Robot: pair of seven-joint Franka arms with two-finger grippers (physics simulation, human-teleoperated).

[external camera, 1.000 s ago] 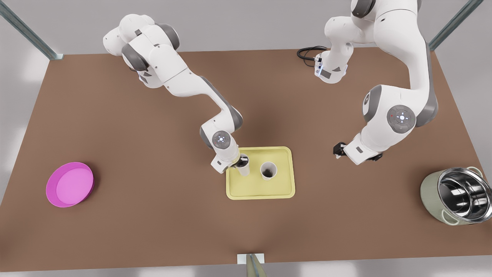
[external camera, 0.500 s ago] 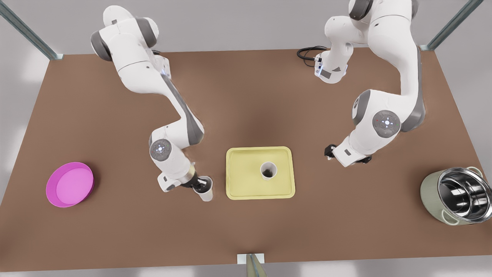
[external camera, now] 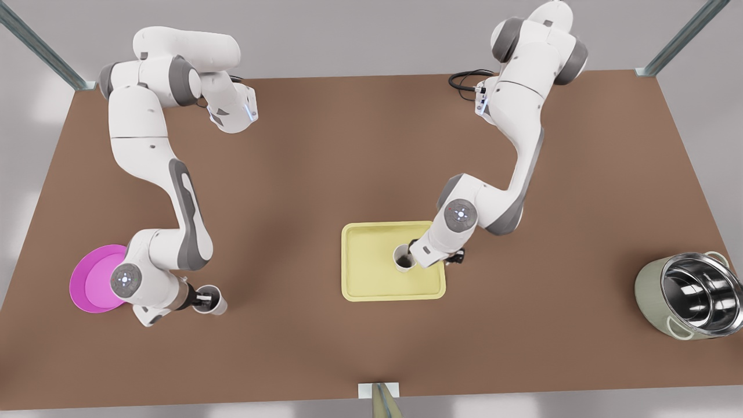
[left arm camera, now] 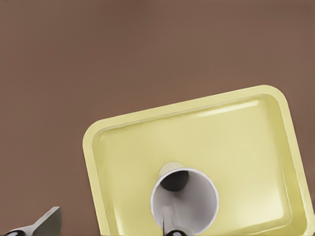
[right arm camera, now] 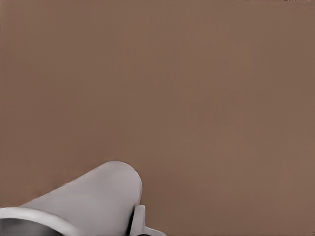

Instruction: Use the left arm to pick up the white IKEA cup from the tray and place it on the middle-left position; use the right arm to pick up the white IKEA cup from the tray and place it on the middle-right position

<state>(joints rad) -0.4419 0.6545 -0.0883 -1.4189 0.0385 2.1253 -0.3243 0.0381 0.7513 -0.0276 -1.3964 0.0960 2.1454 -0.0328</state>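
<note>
In the front view, we saw a pale yellow rectangular tray with a low rim [external camera: 371,276] on the brown table [external camera: 348,145], midway between the table's side edges and nearer its near edge than its far one. A white cup in the tray [external camera: 401,260] stood upright toward the tray's side on the front view's right. The left gripper [external camera: 411,253] was at that cup's rim. Toward the table's edge on the front view's left, the right gripper [external camera: 204,300] pinched the rim of a second white cup [external camera: 216,303], just beside a round magenta dish [external camera: 93,278]. We could not tell whether this cup touched the tabletop. A pale green pot with a steel inside [external camera: 691,296] stood upright near the opposite edge.

In the left wrist view, we saw the tray [left arm camera: 246,147] and its cup [left arm camera: 197,196]. The left gripper [left arm camera: 108,226] had its jaws spread, one finger [left arm camera: 167,223] inside the cup and the other outside it, off the tray.

In the right wrist view, the second cup [right arm camera: 98,196] showed its side over bare table [right arm camera: 197,98].
</note>
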